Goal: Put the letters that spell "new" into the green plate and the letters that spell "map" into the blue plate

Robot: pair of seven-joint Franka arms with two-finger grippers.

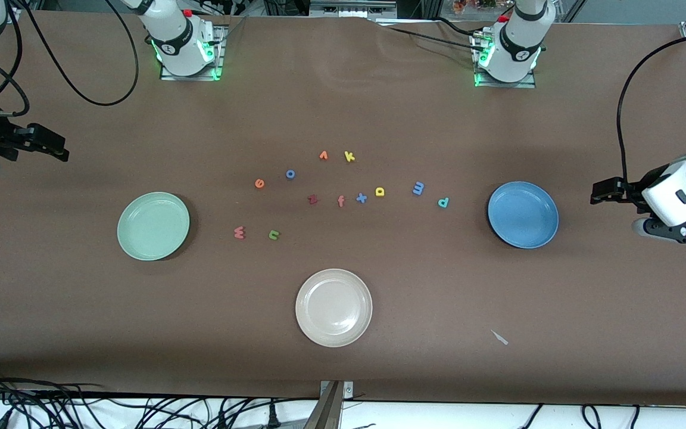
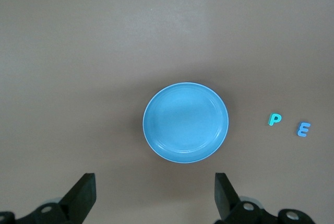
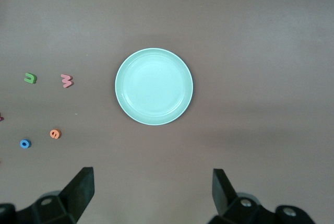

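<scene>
No letter sorted yet; both plates lay bare.
Left end effector [image 2: 154, 198] and right end effector [image 3: 151, 195] hung wide open, empty; next likely grasping the green "n" [image 1: 274, 235] beside the green plate [image 1: 131, 241].

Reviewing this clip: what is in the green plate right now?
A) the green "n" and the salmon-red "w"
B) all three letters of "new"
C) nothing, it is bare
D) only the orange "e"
C: the green plate holds nothing; the green "n", the salmon-red "w" and the orange "e" all lie on the table beside it.
</scene>
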